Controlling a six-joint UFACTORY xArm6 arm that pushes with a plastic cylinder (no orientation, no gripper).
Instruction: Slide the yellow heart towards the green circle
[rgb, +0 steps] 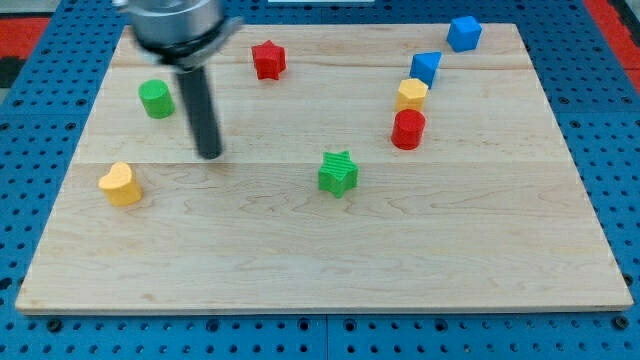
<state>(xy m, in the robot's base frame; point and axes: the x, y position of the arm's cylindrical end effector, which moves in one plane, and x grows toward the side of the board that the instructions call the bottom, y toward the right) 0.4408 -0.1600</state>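
The yellow heart (120, 184) lies near the board's left edge. The green circle (156, 99) stands above it, toward the view's top left. My tip (210, 155) rests on the board to the right of both, about level between them, touching neither. The rod rises from it to the arm's dark head at the view's top.
A red star (268, 60) sits at top centre and a green star (338, 173) at the middle. At the right are a yellow block (411, 95), a red cylinder (408, 129), a blue triangular block (426, 67) and a blue block (463, 33). The wooden board (320, 270) lies on a blue pegboard.
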